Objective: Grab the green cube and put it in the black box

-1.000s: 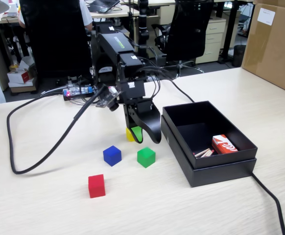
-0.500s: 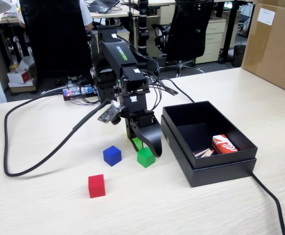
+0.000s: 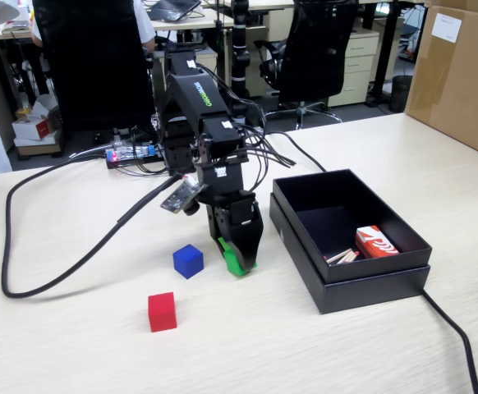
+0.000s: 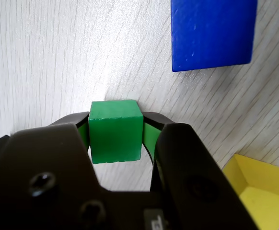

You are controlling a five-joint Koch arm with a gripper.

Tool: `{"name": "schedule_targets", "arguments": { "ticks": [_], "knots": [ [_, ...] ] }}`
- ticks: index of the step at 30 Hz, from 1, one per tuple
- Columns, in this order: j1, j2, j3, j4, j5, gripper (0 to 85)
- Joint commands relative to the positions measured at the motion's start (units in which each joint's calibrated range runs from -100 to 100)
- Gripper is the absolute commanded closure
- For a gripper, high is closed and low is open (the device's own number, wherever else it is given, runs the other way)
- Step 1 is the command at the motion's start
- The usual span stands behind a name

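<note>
In the wrist view the green cube (image 4: 114, 136) sits between the two green-lined jaws of my gripper (image 4: 115, 117), and both pads press against its sides. The gripper is shut on it, low over the pale wooden table. In the fixed view the gripper (image 3: 239, 264) points down at the table, just left of the black box (image 3: 370, 287). There the cube is hard to tell apart from the green jaw lining. The box lies open about a cube's width to the right of the gripper.
A blue cube (image 3: 188, 261) lies just left of the gripper and a red cube (image 3: 162, 312) nearer the front. A yellow cube (image 4: 259, 191) shows beside the jaw. The box holds a red-and-white packet (image 3: 376, 243). A brown carton (image 3: 461, 74) stands far right; a black cable (image 3: 461, 345) runs from the box.
</note>
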Motion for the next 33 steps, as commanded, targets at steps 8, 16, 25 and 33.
{"name": "schedule_targets", "arguments": {
  "ticks": [8,16,25,33],
  "knots": [
    [3.0,-24.8,5.4,-6.7,0.9,84.6],
    [13.1,-35.0,9.4,-8.4,6.2,84.6],
    [14.9,-13.6,11.4,-8.4,10.7,84.6],
    [14.8,-5.1,11.8,-8.4,10.8,84.6]
  ]
}}
